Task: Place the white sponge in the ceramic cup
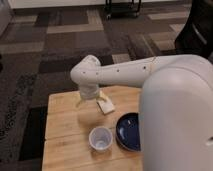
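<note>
The white sponge (106, 106) lies flat on the wooden table (62, 127), near its far middle. My gripper (90, 100) hangs from the white arm's wrist straight down over the table, just left of the sponge, with its fingers spread and nothing between them. One finger lines up with the sponge's left edge in my view; whether it touches I cannot tell. The ceramic cup (100, 138) stands upright and empty toward the front of the table, below the gripper and the sponge.
A dark blue dish (129, 131) sits right of the cup, almost touching it. The robot's large white body (177, 120) blocks the right side of the view. Patterned carpet surrounds the table, and a dark cart stands at the far back.
</note>
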Action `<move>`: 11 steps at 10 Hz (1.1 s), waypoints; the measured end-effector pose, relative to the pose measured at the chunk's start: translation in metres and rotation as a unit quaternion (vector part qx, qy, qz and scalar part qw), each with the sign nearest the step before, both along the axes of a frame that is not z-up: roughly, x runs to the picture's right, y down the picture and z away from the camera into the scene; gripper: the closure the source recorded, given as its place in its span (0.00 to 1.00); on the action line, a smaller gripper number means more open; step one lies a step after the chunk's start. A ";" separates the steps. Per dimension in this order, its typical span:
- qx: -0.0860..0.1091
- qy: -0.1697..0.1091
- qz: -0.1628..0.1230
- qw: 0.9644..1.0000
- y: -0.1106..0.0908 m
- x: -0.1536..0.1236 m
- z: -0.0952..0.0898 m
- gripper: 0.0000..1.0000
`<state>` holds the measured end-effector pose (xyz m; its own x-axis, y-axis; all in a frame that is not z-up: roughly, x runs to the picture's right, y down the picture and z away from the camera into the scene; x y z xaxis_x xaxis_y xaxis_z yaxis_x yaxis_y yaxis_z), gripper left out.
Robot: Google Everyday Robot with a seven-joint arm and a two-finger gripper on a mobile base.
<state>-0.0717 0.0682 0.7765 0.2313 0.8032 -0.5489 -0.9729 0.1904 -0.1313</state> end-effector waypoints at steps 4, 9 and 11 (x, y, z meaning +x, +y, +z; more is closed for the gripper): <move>-0.008 -0.014 -0.043 0.999 -0.008 0.023 0.007 0.20; -0.012 -0.010 -0.048 0.999 -0.010 0.034 0.009 0.20; -0.012 -0.011 -0.049 0.999 -0.010 0.033 0.009 0.20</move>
<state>-0.0386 0.0586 0.7854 0.3196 0.7629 -0.5620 -0.9468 0.2805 -0.1577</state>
